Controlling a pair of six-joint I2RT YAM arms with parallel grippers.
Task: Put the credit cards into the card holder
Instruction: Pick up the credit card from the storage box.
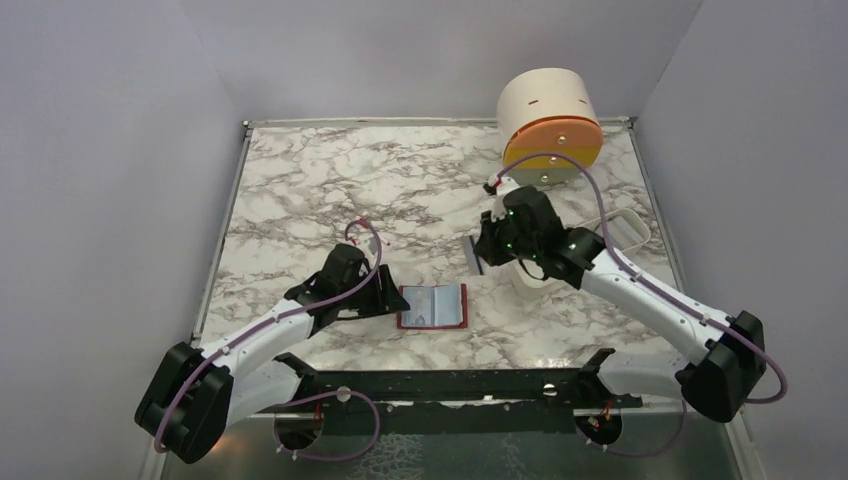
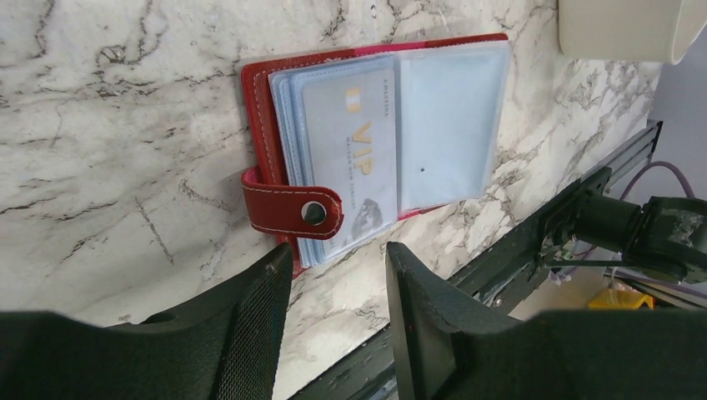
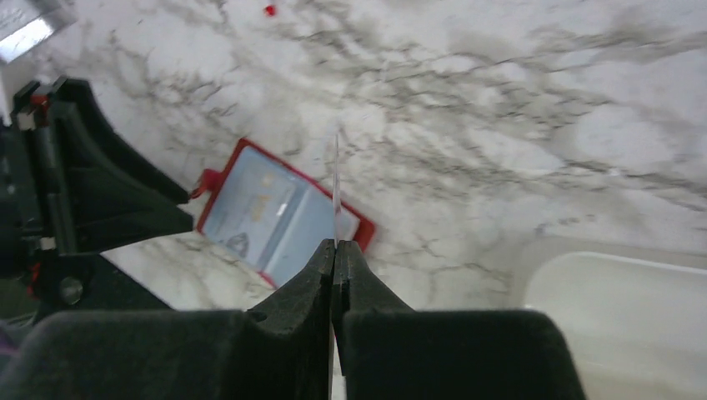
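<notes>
Nearest to the arm bases, the open red card holder (image 1: pixel 432 307) lies flat on the marble surface (image 1: pixel 330 190). Its long axis goes left to right, and a VIP card (image 2: pixel 346 158) sits in one clear sleeve. My left pincer (image 1: pixel 385 297) is just beside its left edge, at the snap tab (image 2: pixel 292 208), with jaws half apart and holding nothing. Farther right, my right pincer (image 1: pixel 479 253) is closed tight on one credit card (image 3: pixel 336 187), which is held in the air above the marble. From there the holder lies nearer and to the left.
</notes>
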